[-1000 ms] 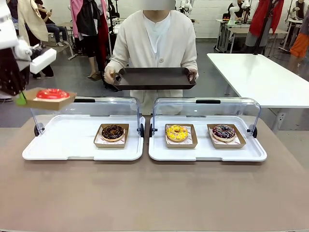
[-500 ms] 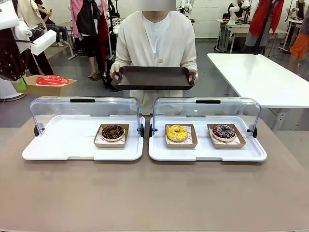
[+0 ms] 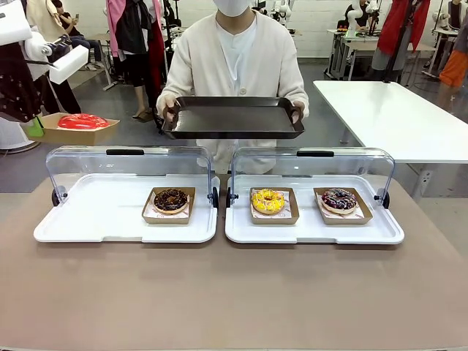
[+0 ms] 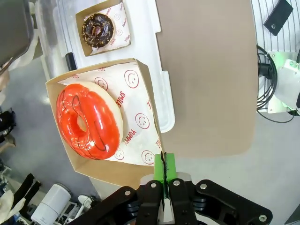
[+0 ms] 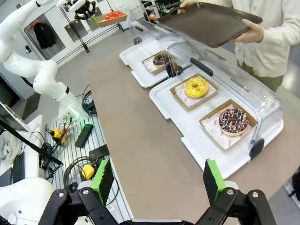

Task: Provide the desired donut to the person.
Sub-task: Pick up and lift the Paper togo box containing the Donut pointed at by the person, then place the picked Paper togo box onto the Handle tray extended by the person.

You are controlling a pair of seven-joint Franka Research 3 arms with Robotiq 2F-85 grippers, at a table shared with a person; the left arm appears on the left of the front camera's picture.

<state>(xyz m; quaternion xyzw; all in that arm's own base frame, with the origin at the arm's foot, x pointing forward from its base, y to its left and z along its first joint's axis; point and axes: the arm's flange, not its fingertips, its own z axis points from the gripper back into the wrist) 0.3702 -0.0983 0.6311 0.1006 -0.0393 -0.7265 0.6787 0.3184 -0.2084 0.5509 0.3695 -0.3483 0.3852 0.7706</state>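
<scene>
Your left claw (image 4: 165, 165) is pinched tight on the near rim of a brown cardboard box (image 4: 112, 169). The red-glazed donut (image 4: 89, 119) lies in that box on printed paper, just beyond the fingertips. Claw and box hang in the air off the end of the worktop (image 4: 206, 70). Past the box, farther from the claw, you see the chocolate donut (image 4: 98, 29) in its own box on a white display tray (image 4: 164, 93). In the front view the person (image 3: 234, 58) stands well off to the claw's side, across the worktop. Both of the person's hands hold a dark serving tray (image 3: 232, 117) out above the clear lids, and the box in your claw is well apart from it. Your right claw (image 5: 158, 180) is spread wide with nothing between its pads, raised above the worktop. Ahead of it and below, the yellow donut (image 5: 196, 86) and the sprinkled donut (image 5: 233, 120) sit side by side in boxes on a second display tray (image 5: 164, 101), with a clear lid arching over its far side.
</scene>
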